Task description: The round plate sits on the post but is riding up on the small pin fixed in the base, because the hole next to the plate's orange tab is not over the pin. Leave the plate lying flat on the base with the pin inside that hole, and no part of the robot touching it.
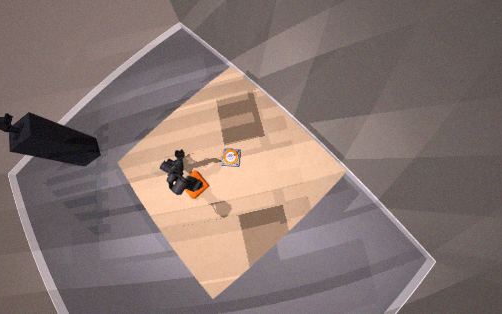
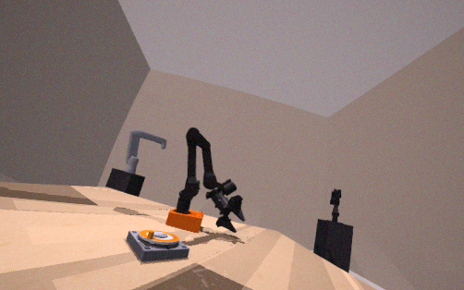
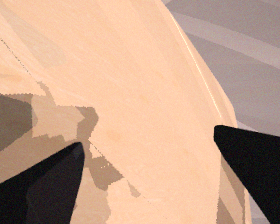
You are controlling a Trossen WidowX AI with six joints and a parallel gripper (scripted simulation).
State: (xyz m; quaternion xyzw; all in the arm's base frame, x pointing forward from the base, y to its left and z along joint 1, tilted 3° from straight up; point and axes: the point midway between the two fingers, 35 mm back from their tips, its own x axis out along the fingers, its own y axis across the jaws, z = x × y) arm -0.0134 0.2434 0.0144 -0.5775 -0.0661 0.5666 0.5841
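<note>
Exterior view, left to right: a pale grey bracket arm (image 2: 139, 148) stands on a dark block at the far edge of the worktop (image 2: 43, 231). Nearer the camera, the grey square base (image 2: 158, 249) lies flat on the worktop, and the round plate (image 2: 159, 236) sits on it around the central post (image 2: 160, 235). The plate's rim is orange, and the orange tab (image 2: 144, 234) shows at its left side; the pin and the hole beside the tab are too small to make out, so I cannot tell how they line up. Behind the base, the arm's orange mount (image 2: 185, 220) rests on the worktop, and the black arm (image 2: 198, 162) rises from it, folds over and comes down to the right. The end effector (image 2: 231, 222) hangs above the worktop, off to the right of the base and apart from the plate, its shadow falling on the boards between them. Its jaws stand wide and released, gripping nothing. Farther right, a small camera on a dark pedestal (image 2: 334, 240) stands beyond the worktop edge.

In the wrist view, one black finger (image 3: 38, 203) sits at the lower left and the other at the lower right, with only bare worktop and shadow between them.

In the top view, the arm lies left of the plate (image 1: 230, 157), clear of it.
</note>
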